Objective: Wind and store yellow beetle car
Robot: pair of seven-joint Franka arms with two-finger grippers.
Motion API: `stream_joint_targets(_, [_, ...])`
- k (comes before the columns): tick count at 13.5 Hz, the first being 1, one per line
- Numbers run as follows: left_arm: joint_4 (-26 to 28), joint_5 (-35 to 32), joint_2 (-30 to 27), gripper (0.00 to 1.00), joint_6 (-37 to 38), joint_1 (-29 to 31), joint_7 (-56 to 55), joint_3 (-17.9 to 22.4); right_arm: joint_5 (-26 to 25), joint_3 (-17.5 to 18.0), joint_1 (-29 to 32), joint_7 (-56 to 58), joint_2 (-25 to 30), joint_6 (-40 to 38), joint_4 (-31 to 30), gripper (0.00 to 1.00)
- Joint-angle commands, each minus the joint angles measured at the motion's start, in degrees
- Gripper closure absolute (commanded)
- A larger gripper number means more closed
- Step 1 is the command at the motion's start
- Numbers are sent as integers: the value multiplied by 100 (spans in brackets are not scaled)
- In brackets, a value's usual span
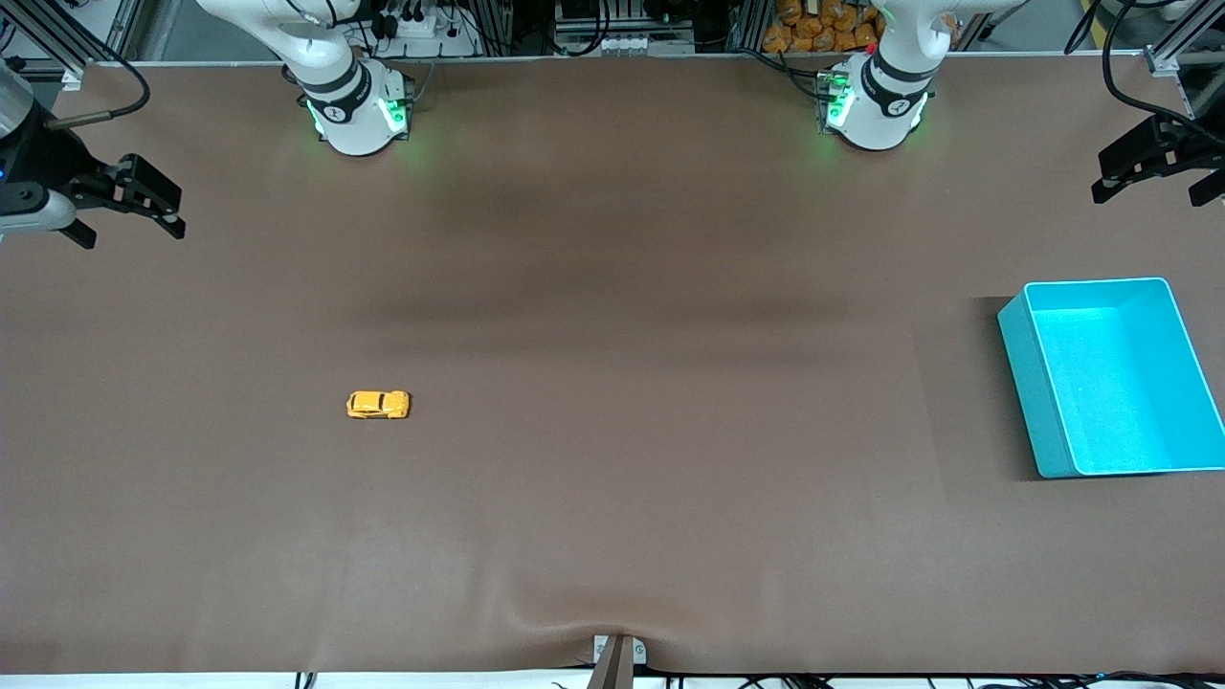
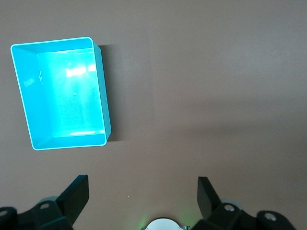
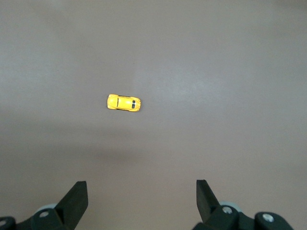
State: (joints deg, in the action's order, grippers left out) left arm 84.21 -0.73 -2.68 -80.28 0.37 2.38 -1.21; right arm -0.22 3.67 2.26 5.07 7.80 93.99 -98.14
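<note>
The yellow beetle car [image 1: 378, 405] is a tiny toy standing on its wheels on the brown table, toward the right arm's end. In the right wrist view the car [image 3: 123, 102] lies well clear of the fingers. My right gripper [image 1: 134, 232] hangs open and empty in the air over the table edge at the right arm's end; its own view shows it [image 3: 141, 184] with jaws wide apart. My left gripper [image 1: 1147, 194] hangs open and empty at the left arm's end, above the table beside the turquoise bin; its own view shows it [image 2: 142, 181] holding nothing.
An empty turquoise bin [image 1: 1029, 392] stands at the left arm's end of the table; the bin [image 2: 104, 91] also shows in the left wrist view. Both arm bases [image 1: 359, 110] [image 1: 876, 105] stand along the table edge farthest from the front camera. A small bracket [image 1: 617, 655] sits at the nearest edge.
</note>
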Motion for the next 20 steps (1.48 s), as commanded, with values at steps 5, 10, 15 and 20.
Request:
stream_joint_targets(5, [-27, 46, -4, 0, 83, 7, 0, -11, 409, -24, 354, -59, -165, -143, 93, 0])
stream_joint_targets(10, [-1, 12, 14, 0, 109, -20, -27, -20, 409, -15, 311, 20, -174, -118, 119, 0])
stream_joint_targets(15, [-9, -67, 22, 0, 373, -46, 17, -20, 417, 29, 205, 29, -304, -109, 364, 0])
stream_joint_targets(20, [-18, -76, 163, 0, 355, -28, 26, -11, 409, 29, -155, 99, -323, -161, 348, 0])
